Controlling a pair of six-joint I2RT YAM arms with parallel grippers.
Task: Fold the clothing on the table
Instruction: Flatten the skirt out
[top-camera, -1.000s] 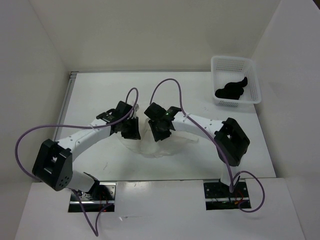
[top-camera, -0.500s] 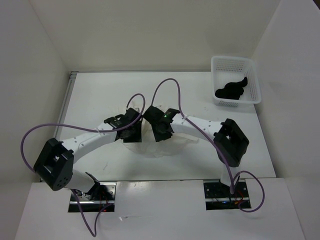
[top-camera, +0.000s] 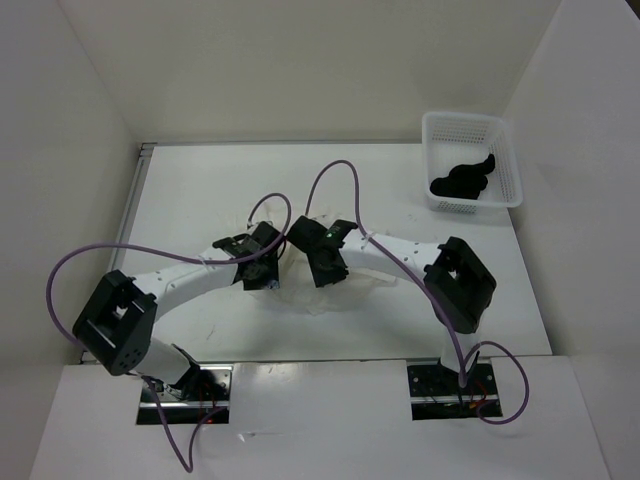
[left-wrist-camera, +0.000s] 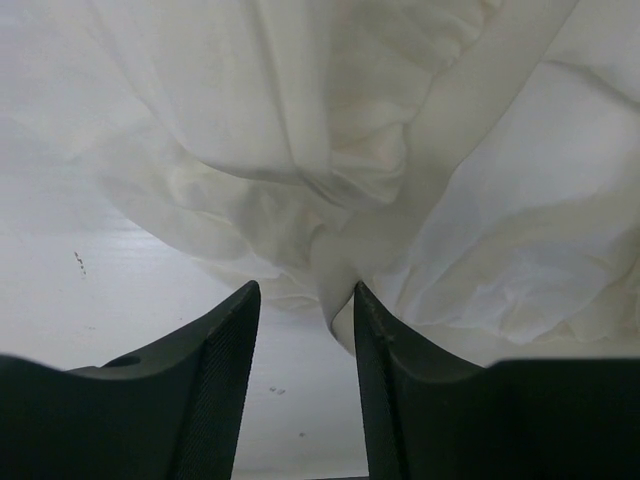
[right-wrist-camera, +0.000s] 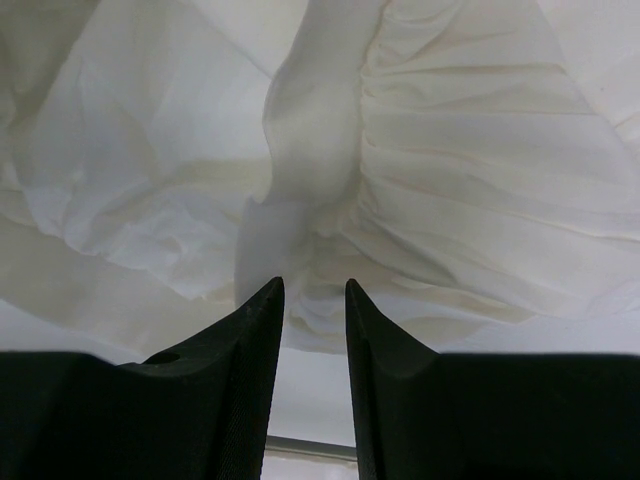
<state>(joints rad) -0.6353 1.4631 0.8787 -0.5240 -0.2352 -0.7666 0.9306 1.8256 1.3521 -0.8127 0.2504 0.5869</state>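
The clothing (top-camera: 312, 297) lies bunched and wrinkled on the table (top-camera: 190, 190), well to the left of the basket (top-camera: 505, 150) and nearer the arm bases than it. The basket stands at the table's far right corner and holds a small black cloth (top-camera: 462, 181).

Both arms reach in over the clothing, on the basket's left. The right end effector (right-wrist-camera: 313, 282) is the nearer of the two to the basket, and the left end effector (left-wrist-camera: 304, 285) is just beyond it, farther from the basket. The two sit close together, side by side, above the garment.

In the left wrist view the left end effector stands partly open. Bare table shows in the gap between its fingers (left-wrist-camera: 215, 385), and the tip of a hanging fold of the white fabric sits right at the fingertips. Nothing is visibly clamped.

In the right wrist view the right end effector is also partly open, with a narrower gap than the left. A ridge of fabric runs down to its fingertips, with gathered pleats beside it. The gap itself shows only pale surface, so no hold on the cloth is visible.
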